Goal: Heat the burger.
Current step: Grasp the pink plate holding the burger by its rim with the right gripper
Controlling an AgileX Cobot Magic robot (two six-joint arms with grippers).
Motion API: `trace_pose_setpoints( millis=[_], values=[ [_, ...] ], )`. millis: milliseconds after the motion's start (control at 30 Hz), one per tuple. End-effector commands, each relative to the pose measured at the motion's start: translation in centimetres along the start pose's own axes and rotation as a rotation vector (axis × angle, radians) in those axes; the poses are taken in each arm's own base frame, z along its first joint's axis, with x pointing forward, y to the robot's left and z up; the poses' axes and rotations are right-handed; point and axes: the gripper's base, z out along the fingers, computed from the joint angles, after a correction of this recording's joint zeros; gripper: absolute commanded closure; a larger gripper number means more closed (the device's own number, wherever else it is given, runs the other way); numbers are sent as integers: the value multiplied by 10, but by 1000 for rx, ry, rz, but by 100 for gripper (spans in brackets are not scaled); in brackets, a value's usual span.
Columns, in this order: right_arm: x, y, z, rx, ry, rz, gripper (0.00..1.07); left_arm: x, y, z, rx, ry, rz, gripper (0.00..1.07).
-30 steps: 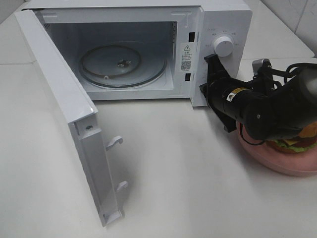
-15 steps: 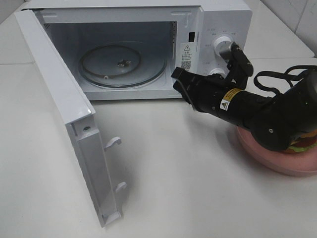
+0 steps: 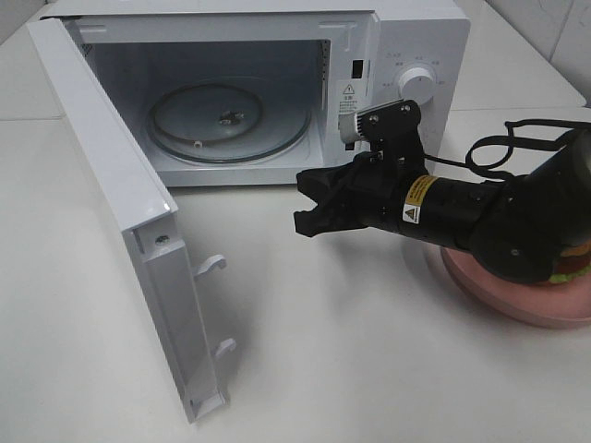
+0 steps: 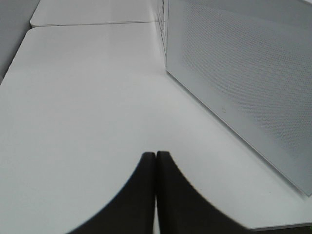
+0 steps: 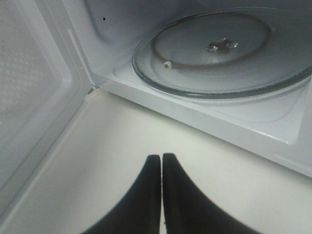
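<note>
The microwave is open and its tray is bare, so I judge the step in hand to be fetching the burger and carrying it in.

To do that well I start from my right gripper (image 3: 307,205), which hangs low over the tabletop (image 3: 351,351) with nothing beneath its tips. Just ahead of it is the front sill of the microwave (image 3: 434,37). Beyond the sill lies the glass turntable (image 5: 219,53), where the burger should land near the middle and sit flat. Off to one side of the gripper the door (image 3: 102,166) stands swung wide, well apart, so the way in looks clear.

The burger (image 3: 571,263) is not ahead of the gripper at all. It sits behind it, back along my own arm, on a pink plate (image 3: 517,309), and my arm hides most of it. I would need to draw back, spread the jaws wide and come down on the bun gently, since it looks soft and stacked. I would then lift it high enough to clear the sill.

The right gripper's jaws are pressed together. They hold nothing and touch nothing.

My left gripper (image 4: 156,157) is also closed and empty. It hangs over bare tabletop, with a white perforated panel (image 4: 243,73) near it on one side.
</note>
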Motion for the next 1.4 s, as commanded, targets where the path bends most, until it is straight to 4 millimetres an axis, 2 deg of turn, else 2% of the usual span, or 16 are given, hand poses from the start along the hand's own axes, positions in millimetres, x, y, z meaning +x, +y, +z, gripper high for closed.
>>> trace_pose_setpoints(
  millis=[33, 200, 467, 900, 1067, 1167, 1267, 1333, 1400],
  values=[
    [-1, 0, -1, 0, 19, -100, 105, 1, -1, -2, 3, -31, -2, 106],
    [1, -1, -3, 13, 75, -155, 105, 1, -1, -2, 3, -31, -2, 106],
    [-14, -1, -16, 33, 168, -256, 105, 1, -1, -2, 3, -31, -2, 106],
    [-33, -8, -52, 177, 409, -295, 104, 1, -1, -2, 3, -31, -2, 106],
    [-43, -12, -71, 277, 509, -229, 104, 1, -1, -2, 3, -31, -2, 106],
    [-46, -14, -73, 300, 531, -202, 103, 1, -1, -2, 3, -31, -2, 106],
    [-52, -17, -78, 364, 611, -104, 103, 1, -1, -2, 3, -31, -2, 106],
    [-63, -19, -82, 407, 733, 23, 102, 1, -1, -2, 3, -31, -2, 106],
    [-66, -18, -83, 404, 759, 42, 101, 1, -1, -2, 3, -31, -2, 106]
  ],
)
